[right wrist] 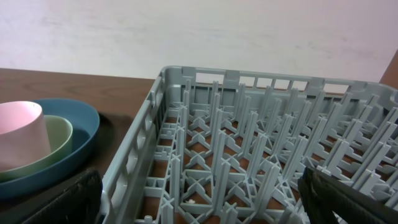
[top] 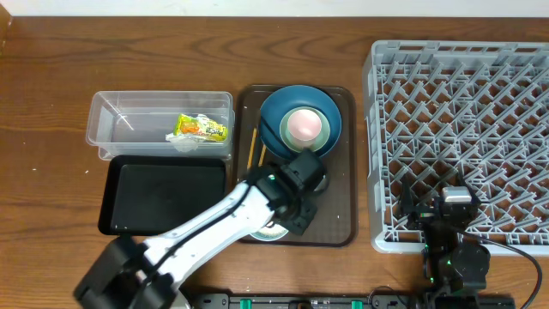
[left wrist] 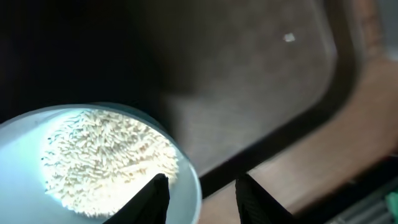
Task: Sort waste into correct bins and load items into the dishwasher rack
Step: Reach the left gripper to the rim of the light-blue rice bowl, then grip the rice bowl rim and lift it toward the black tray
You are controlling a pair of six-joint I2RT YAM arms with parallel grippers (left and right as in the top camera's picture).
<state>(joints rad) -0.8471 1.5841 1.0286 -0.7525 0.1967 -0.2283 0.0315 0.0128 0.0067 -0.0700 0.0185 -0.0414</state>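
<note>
LEFT ARM AT THE RICE BOWL: The left claw [left wrist: 202,200] hangs over the near end of the brown tray [top: 339,210]. Its fingers are parted a moderate way and straddle the rim of the light blue bowl [left wrist: 22,146], one over the inside and one outside, with a gap showing on either side of the rim. A heap of rice [left wrist: 106,158] lies in the bottom of the bowl. Seen from overhead, the arm hides most of that bowl.

At the far end of the same tray sits the dark blue bowl [top: 270,112]. The green bowl [top: 319,142] is nested in it, and the pink cup [top: 304,126] stands inside the green one. The chopsticks [top: 254,148] lie along the tray's left edge.

Left of the brown tray, the tub [top: 111,120] holds the wrapper [top: 202,128] and the tissue [top: 184,143], which touch each other. The black tray [top: 163,197] lies just beside the tub, on the robot's side. The rack [top: 463,103] stands on the tabletop [top: 51,77] to the right of the brown tray.

The right claw [right wrist: 199,196] gapes wide and holds nothing. It sits at the rack's near edge and faces across the pegs.
</note>
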